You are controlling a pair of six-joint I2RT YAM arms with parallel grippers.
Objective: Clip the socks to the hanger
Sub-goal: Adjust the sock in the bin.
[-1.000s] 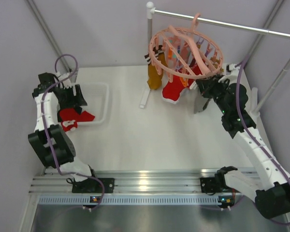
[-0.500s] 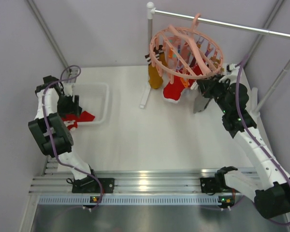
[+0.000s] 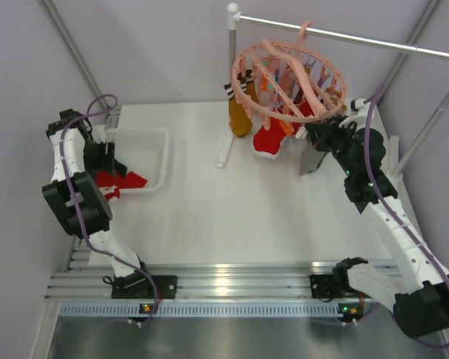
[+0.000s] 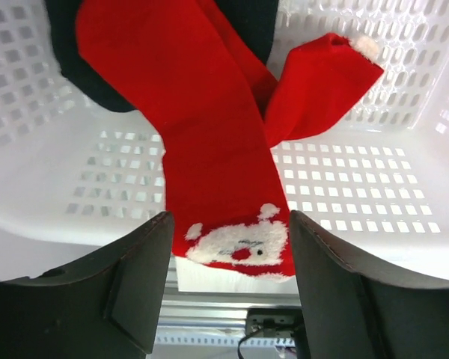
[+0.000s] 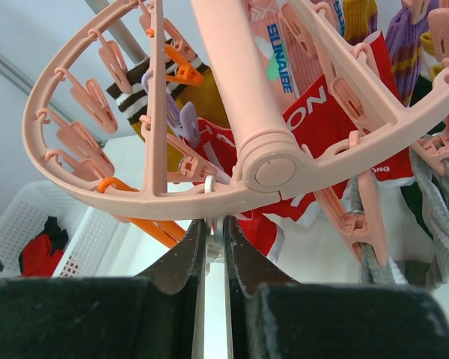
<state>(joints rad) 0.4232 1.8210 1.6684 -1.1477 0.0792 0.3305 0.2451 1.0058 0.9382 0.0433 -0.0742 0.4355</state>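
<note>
Done: several socks hang on the hanger, far right | To do: red sock and black ones lie in the basket, left | left claw wide open above the red sock, holding nothing | right claw almost closed under the hanger ring; whether it pinches anything I cannot tell

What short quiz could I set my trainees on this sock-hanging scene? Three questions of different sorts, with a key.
1. True or false: the left hand is open, with one finger on either side of the red sock.
2. Multiple choice: where does that red sock lie?
A. Flat on the bare table
B. Draped over the rim of the white basket
C. Clipped up on the rack
3. Short answer: which hand is up at the ring of the hanger?

Key
1. True
2. B
3. The right hand
</note>
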